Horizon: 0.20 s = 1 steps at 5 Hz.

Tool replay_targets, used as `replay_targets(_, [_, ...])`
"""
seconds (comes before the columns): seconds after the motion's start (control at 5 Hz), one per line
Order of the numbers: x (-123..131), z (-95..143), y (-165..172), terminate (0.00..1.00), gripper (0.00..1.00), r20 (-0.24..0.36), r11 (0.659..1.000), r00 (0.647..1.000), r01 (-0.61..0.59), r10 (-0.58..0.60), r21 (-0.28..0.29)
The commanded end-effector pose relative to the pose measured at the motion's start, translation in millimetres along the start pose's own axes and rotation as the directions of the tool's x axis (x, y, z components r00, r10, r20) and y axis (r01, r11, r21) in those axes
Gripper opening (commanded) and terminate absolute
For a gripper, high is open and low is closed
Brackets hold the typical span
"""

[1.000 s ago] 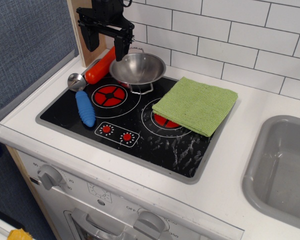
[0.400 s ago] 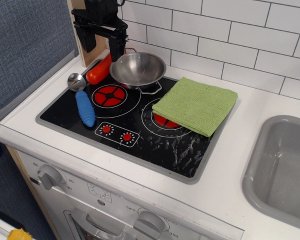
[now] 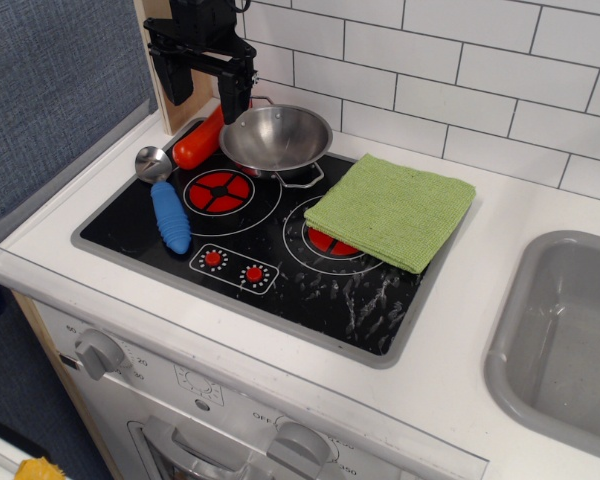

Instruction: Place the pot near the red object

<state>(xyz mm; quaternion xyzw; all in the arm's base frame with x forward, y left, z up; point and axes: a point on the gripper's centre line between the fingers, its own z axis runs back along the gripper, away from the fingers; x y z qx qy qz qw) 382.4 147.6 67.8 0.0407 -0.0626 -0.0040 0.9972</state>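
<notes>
Pot (image 3: 276,138): you see a shiny steel bowl with 2 thin wire loop handles, sitting at 12 o'clock on the stovetop (image 3: 310,290), just beside the red object (image 3: 198,141) at its 9 o'clock. Your pincer (image 3: 201,84) stands wide apart above, holding nothing.

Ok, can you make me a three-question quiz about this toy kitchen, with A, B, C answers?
1. Where is the shiny steel bowl-shaped pot?
A. in the sink
B. at the back of the black stovetop, beside the red-orange sausage-shaped cylinder
C. on the cloth

2. What colour is the folded square cloth?
A. green
B. yellow
C. purple

3. How are the black gripper's jaws?
A. shut on the spoon
B. shut on the cloth
C. open, holding nothing

Answers: 1 B, the pot stands beside the cylinder. 2 A, the cloth is plainly green. 3 C, the jaws stand apart above the cylinder.
</notes>
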Motion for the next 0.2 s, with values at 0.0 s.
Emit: replay_targets(0.0, [4.9, 31.9, 6.0, 1.00, 1.00, 0.073, 0.999, 0.997, -0.004, 0.002, 0.032])
